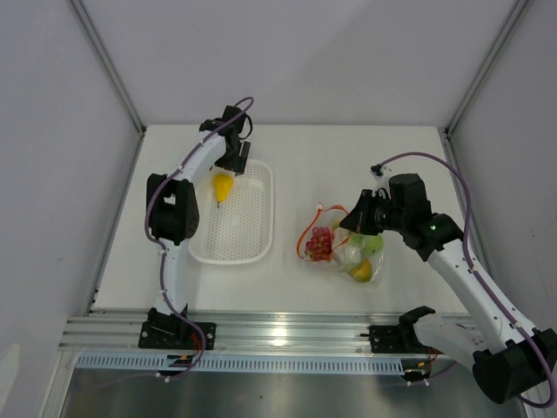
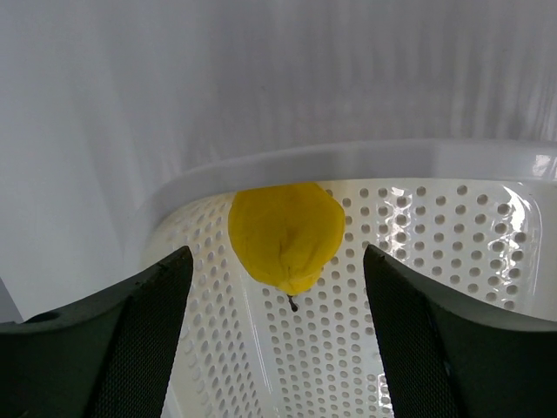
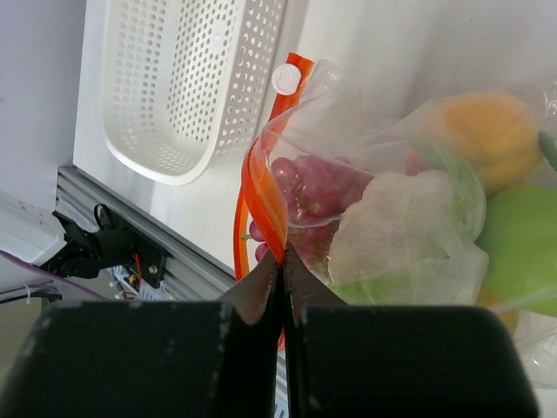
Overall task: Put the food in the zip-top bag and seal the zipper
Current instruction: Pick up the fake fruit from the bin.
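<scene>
Top external: bag (image 1: 348, 252) lies right of the basket (image 1: 248, 226). Left wrist: left pincer (image 2: 277, 261) gapes astride the pear (image 2: 285, 233) at the basket's far end; off-centre closing could squirt it away. Right wrist: right pincer (image 3: 283, 261) pinches the zipper (image 3: 261, 196); tugging might tip the bag.

The whole table (image 1: 348, 165) is seen from above, behind the arm bases (image 1: 178, 333). The white perforated basket (image 1: 252, 218) is viewed closely from the left wrist, the zipper (image 3: 265, 205) closely from the right wrist; the basket is shared by all views.
</scene>
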{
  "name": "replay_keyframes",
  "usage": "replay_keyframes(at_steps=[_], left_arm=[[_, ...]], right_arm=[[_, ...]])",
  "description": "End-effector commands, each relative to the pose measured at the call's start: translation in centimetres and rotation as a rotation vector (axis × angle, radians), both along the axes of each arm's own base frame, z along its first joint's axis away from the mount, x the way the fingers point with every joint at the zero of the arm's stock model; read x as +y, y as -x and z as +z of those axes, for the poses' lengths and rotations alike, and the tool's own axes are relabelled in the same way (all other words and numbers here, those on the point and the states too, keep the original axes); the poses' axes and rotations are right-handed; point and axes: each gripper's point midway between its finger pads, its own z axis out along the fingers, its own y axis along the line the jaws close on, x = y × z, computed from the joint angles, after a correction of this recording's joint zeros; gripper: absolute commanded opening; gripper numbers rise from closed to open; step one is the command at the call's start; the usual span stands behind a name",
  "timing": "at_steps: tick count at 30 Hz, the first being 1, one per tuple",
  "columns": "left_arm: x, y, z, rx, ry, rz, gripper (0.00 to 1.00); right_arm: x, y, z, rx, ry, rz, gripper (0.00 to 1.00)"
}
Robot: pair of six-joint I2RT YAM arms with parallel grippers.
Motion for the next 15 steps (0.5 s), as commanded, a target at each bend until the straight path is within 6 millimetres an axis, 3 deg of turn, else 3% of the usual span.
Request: replay_keyframes(at_steps=[1,15], left_arm=[[0.6,0.1,0.2,0.013,-0.031,-0.007,0.81],[0.9,0.9,-3.0,0.119,-0.061,0.024,0.75]], right_arm=[[0.0,-0.7,0.9,-0.064,-0.021,0.013,0.0],[-0.4,-0.6,0.8,-0.075,-0.041,0.004,0.0]])
